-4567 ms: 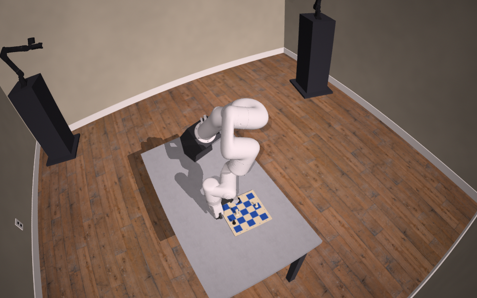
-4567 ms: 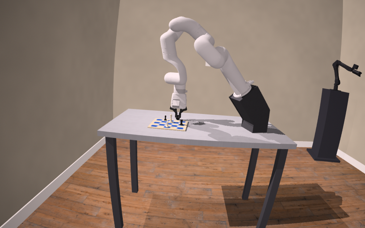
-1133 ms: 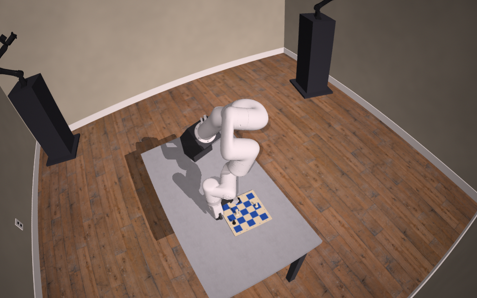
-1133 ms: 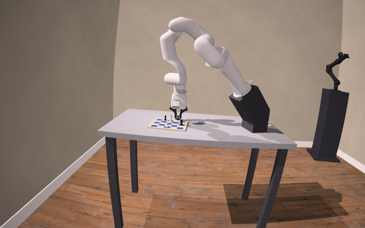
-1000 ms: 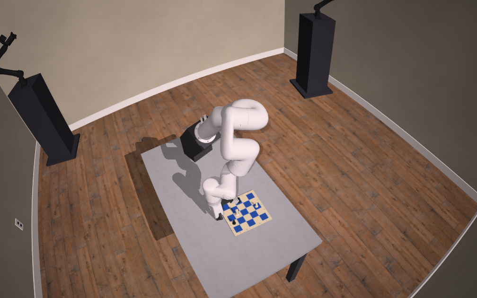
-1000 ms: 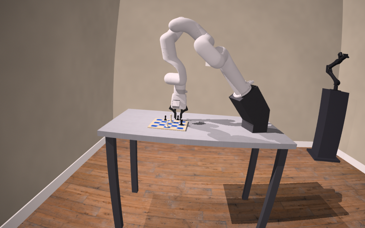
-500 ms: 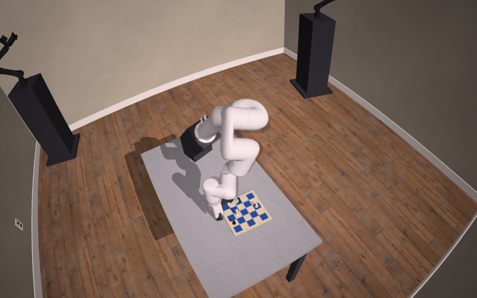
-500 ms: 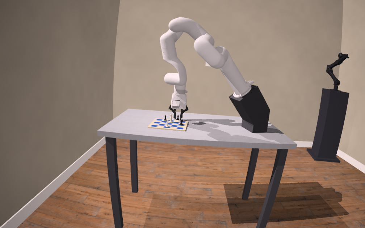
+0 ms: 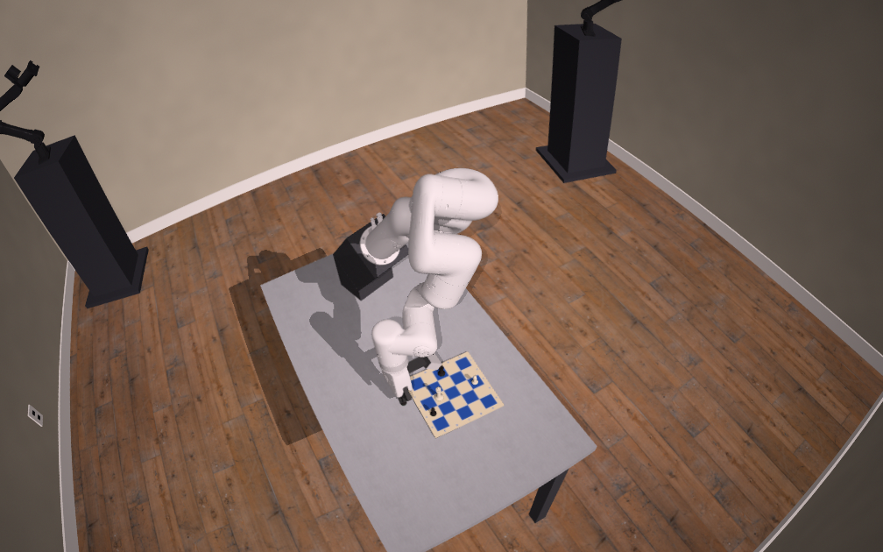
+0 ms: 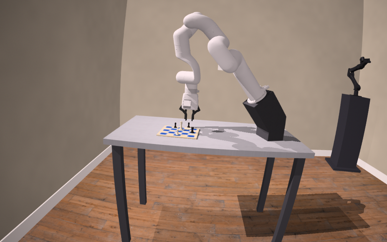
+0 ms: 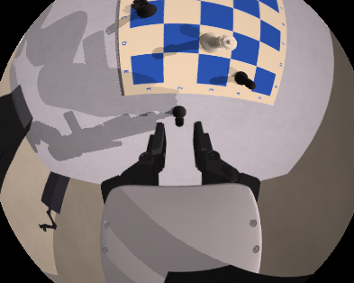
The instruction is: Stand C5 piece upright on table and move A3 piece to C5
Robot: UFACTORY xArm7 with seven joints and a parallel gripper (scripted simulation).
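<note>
On the table [image 9: 431, 494] [image 10: 122, 132] [image 11: 258, 140], just beyond the E edge of the board [image 9: 452, 418] [image 10: 159, 135] [image 11: 179, 71], a dark pawn [image 10: 188, 125] [image 11: 179, 112] stands upright near column 2. It looks to be the piece meant to come off C5 [image 9: 464, 412] [image 10: 166, 130] [image 11: 271, 38], for no piece stands on that square. The gripper [image 9: 404, 396] [image 10: 189, 119] [image 11: 179, 132] hangs above the pawn, partly open, with nothing between its fingers. So the first half appears done. The second is not: the white piece [image 9: 475, 379] [image 10: 177, 131] stands on A3, outside the wrist view, and has yet to go to C5. Farther round, the king [image 9: 438, 392] [image 10: 181, 125] [image 11: 215, 42] is on D3, the E4 pawn [image 9: 432, 412] [image 10: 175, 125] [image 11: 241, 77] on its square and the tall dark piece [image 9: 441, 371] [image 10: 192, 130] [image 11: 146, 10] on C1, all upright. These three should be left alone. What remains, by this judgement, is the carry from A3, an upright placing with the whole base inside C5, and a final withdrawal of the arm [image 9: 451, 264] [image 10: 185, 45].
</note>
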